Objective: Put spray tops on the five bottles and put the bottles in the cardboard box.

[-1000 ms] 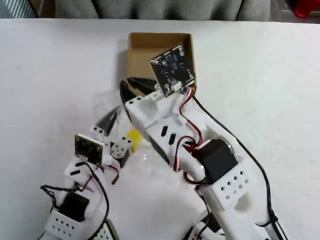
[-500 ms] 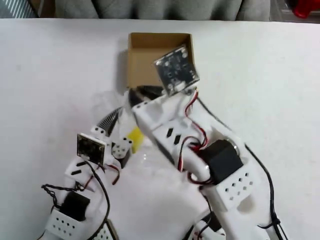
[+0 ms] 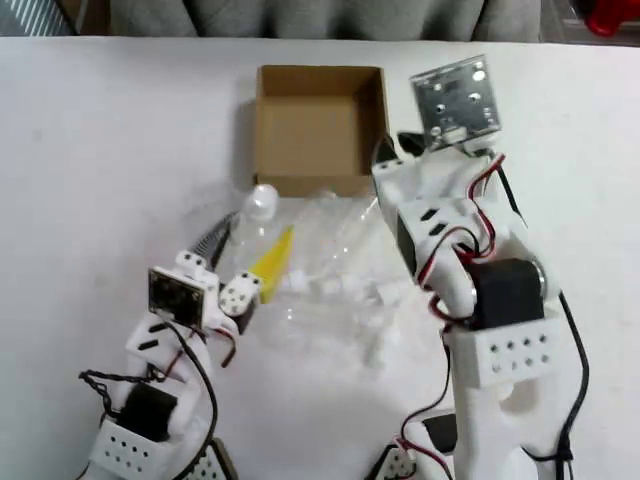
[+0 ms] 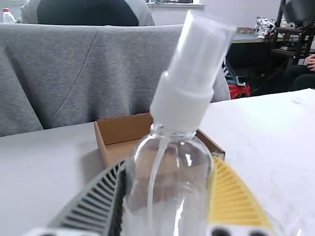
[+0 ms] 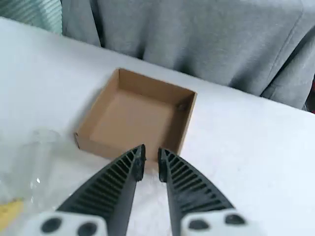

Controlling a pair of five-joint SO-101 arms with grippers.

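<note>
Lower left, the left gripper [image 3: 262, 226] clamps a spray bottle [image 4: 170, 172]. The right gripper [image 5: 151, 158], right of centre, has its jaws barely apart.

The bottle [image 4: 167, 187] is clear, glossy plastic under a white matt plastic spray top [image 4: 194, 64]. The cardboard box [image 3: 318, 130] is matt brown; the table [image 3: 110, 150] is smooth and white.
</note>
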